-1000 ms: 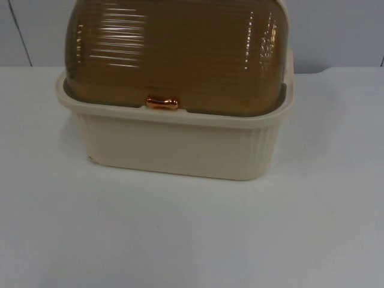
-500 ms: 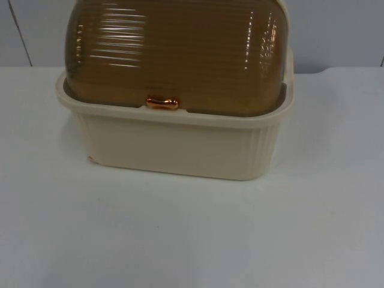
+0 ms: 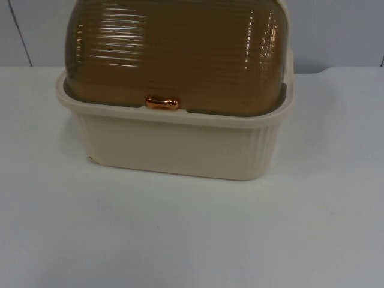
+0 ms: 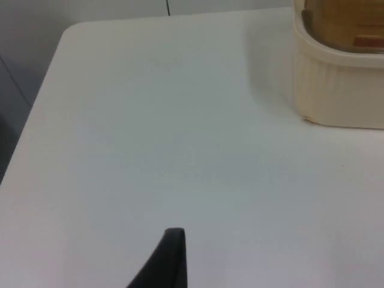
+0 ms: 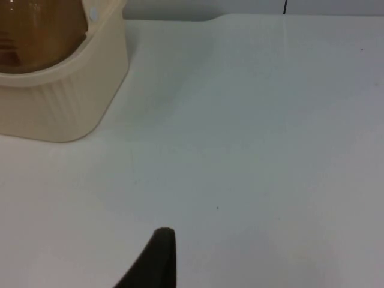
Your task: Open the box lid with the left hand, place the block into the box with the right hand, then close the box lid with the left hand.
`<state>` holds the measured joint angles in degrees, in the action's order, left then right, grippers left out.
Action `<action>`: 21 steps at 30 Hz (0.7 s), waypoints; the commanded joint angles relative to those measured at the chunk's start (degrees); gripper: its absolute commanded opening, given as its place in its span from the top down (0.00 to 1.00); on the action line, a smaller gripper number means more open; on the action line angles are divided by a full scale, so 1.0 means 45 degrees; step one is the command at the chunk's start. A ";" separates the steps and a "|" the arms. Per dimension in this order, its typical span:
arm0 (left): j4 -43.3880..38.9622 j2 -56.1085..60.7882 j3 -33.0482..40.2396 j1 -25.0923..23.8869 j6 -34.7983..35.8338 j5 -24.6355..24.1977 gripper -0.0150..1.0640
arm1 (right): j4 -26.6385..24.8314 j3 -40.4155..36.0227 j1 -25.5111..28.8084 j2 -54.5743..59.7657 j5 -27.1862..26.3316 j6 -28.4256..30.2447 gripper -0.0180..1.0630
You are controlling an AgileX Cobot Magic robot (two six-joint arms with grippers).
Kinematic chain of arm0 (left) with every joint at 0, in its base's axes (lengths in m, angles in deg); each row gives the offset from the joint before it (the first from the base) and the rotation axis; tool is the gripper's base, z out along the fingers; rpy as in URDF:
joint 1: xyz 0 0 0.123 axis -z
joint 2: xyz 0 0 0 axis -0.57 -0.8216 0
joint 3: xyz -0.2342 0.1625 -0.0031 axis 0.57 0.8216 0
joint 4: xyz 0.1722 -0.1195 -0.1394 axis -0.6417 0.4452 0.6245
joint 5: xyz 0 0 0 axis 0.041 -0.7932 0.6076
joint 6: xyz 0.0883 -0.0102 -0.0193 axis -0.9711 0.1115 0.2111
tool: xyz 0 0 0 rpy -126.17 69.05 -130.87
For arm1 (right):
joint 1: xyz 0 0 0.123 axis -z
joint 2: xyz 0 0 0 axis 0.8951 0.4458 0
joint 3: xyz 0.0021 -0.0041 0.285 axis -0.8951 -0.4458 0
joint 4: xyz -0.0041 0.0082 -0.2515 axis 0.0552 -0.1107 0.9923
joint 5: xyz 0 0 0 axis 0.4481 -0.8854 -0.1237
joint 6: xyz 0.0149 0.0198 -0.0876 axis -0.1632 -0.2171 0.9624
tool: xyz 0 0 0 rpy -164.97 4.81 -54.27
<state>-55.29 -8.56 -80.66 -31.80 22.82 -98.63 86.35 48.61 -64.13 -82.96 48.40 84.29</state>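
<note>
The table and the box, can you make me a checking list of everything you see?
Surface: white table, bare in front of the box.
Job's things: cream box at the back, its brown ribbed lid shut, copper handle at the lid's front edge; block nothing seen.
Clutter: nothing seen.
Grippers: left gripper fingertip over bare table, box off to its side; right gripper fingertip likewise; both arms wait.
Cables: nothing seen.
Surroundings: grey partition wall behind the table.
</note>
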 commanded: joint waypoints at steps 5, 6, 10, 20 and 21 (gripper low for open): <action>-0.0139 0.0036 0.0065 -0.0778 -0.0012 0.0137 0.01 | 0.0025 -0.0025 0.0002 -0.0039 -0.0142 0.0045 0.02; -0.0139 0.0036 0.0065 -0.0805 -0.0012 0.0137 0.01 | 0.0025 -0.0025 0.0002 -0.0039 -0.0142 0.0045 0.02; -0.0139 0.0036 0.0065 -0.0805 -0.0012 0.0137 0.01 | 0.0025 -0.0025 0.0002 -0.0039 -0.0142 0.0045 0.02; -0.0092 0.0036 0.0065 -0.0803 -0.0012 0.0137 0.01 | 0.0025 -0.0025 0.0002 -0.0039 -0.0142 0.0045 0.02; -0.0092 0.0036 0.0065 -0.0803 -0.0012 0.0137 0.01 | 0.0025 -0.0025 0.0002 -0.0039 -0.0142 0.0045 0.02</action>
<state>-55.51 -8.56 -80.66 -35.21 22.82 -98.63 86.35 48.61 -64.13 -82.96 48.40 84.29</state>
